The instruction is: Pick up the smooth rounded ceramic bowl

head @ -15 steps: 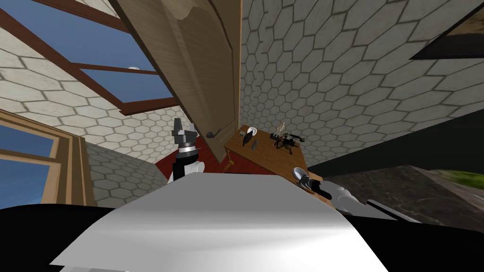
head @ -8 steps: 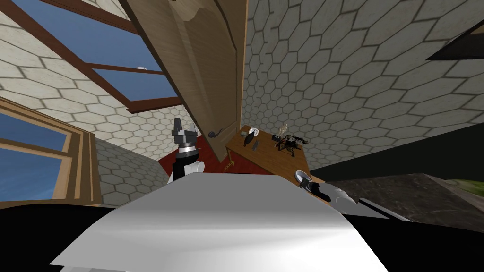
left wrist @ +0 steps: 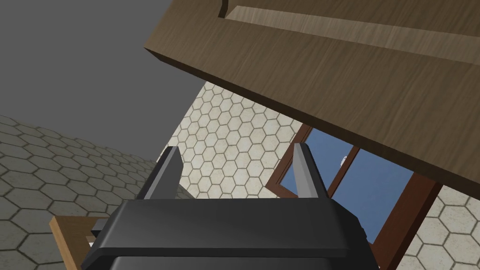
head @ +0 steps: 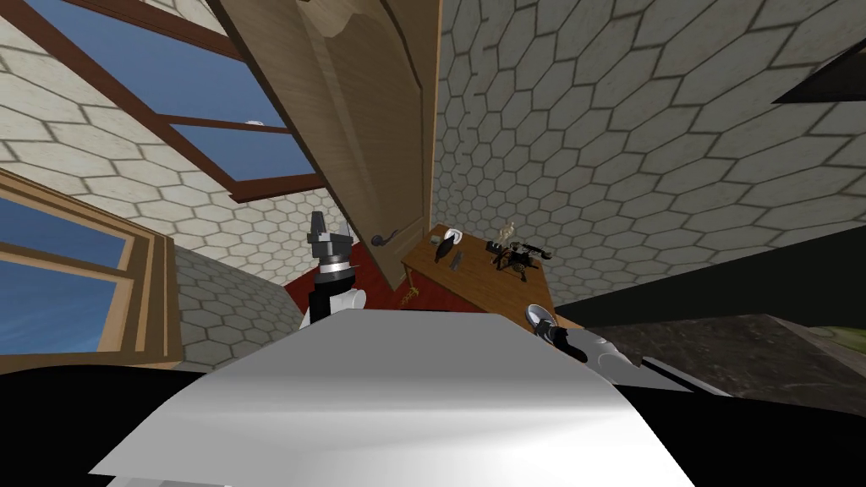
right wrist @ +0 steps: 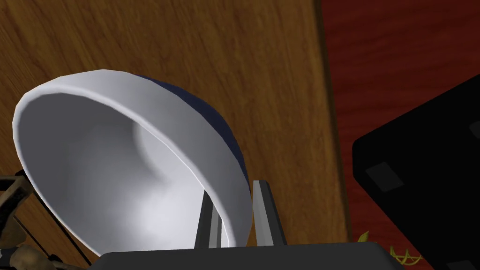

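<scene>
Hexagon-tiled walls and a tall wooden door (head: 355, 127) stand round a wooden table (head: 474, 287), and the work is at the table end nearest the right gripper (right wrist: 233, 190). Its 2 fingers are drawn close and pinch the rim of the bowl (right wrist: 117, 178). 1 finger lies inside against the white inner wall and the other outside against the dark blue outer wall, so the rim runs between them.

From that pinch the rest of the bowl spreads out to 1 side of the gripper, with its mouth turned toward the wrist, so I judge the weight hangs off-centre from the grip. Being round, the bowl has no long axis to line up with.

The left gripper (head: 331, 227) is well apart from the bowl, raised beside the door, with its fingers spread wide and nothing between them.

The right wrist view shows the pinch itself with the table's wood close behind the bowl, but I cannot tell whether the base touches the wood. The head view shows what lies beyond the gripper, a telephone (head: 523, 251) and other small things at the far end, well apart from the bowl. The coming move looks like a lift straight away from the table top, and it needs a firm pinch so the bowl does not swing.
</scene>
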You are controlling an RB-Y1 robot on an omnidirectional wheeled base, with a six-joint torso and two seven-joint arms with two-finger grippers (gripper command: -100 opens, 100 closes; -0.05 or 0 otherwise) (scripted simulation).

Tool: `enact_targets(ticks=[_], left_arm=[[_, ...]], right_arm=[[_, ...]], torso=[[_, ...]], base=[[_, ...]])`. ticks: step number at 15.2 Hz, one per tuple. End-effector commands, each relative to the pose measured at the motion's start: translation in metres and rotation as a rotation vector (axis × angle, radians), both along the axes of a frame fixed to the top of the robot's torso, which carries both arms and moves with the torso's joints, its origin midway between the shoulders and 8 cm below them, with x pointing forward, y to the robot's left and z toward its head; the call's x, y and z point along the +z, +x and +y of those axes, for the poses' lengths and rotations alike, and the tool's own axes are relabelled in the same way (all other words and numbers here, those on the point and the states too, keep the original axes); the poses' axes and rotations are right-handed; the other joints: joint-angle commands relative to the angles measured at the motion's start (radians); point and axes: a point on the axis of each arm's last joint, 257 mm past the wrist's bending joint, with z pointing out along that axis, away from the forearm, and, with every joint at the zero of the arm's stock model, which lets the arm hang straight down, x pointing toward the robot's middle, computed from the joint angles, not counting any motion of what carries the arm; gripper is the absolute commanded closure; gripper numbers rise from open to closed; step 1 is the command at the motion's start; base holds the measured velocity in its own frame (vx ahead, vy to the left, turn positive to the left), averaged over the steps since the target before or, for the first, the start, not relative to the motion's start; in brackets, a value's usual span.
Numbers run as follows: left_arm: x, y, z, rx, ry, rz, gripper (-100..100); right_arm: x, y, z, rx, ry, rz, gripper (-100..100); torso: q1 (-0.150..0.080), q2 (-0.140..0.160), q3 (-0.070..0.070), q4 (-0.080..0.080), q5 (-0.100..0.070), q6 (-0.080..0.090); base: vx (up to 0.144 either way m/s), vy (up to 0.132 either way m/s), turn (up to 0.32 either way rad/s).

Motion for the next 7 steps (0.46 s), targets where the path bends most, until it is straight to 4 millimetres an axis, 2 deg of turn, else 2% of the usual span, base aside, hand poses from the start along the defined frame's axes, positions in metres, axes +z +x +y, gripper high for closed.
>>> enact_targets(ticks=[1, 2, 5, 6, 7], left_arm=[[0.000, 0.000, 0.000, 0.000, 0.000, 0.000, 0], [0.000, 0.000, 0.000, 0.000, 0.000, 0.000, 0], [0.000, 0.000, 0.000, 0.000, 0.000, 0.000, 0], [0.000, 0.000, 0.000, 0.000, 0.000, 0.000, 0], [0.000, 0.000, 0.000, 0.000, 0.000, 0.000, 0]], right_arm=[[-0.006, 0.000, 0.003, -0.008, -0.001, -0.002, 100], [0.008, 0.003, -0.008, 0.002, -0.002, -0.001, 100], [0.008, 0.003, -0.008, 0.002, -0.002, -0.001, 100], [0.015, 0.004, -0.014, 0.007, -0.002, -0.001, 100], [0.010, 0.003, -0.010, 0.002, -0.003, -0.001, 100]], torso=[[0.000, 0.000, 0.000, 0.000, 0.000, 0.000], [0.000, 0.000, 0.000, 0.000, 0.000, 0.000], [0.005, 0.001, 0.001, 0.000, 0.002, 0.001], [0.005, 0.001, 0.001, 0.001, 0.002, 0.000], [0.005, 0.002, 0.001, 0.001, 0.002, 0.000]], base=[[0.001, -0.012, -0.002], [0.000, 0.031, -0.065], [-0.005, 0.058, -0.041], [-0.013, 0.055, -0.017], [-0.009, 0.037, -0.017]])
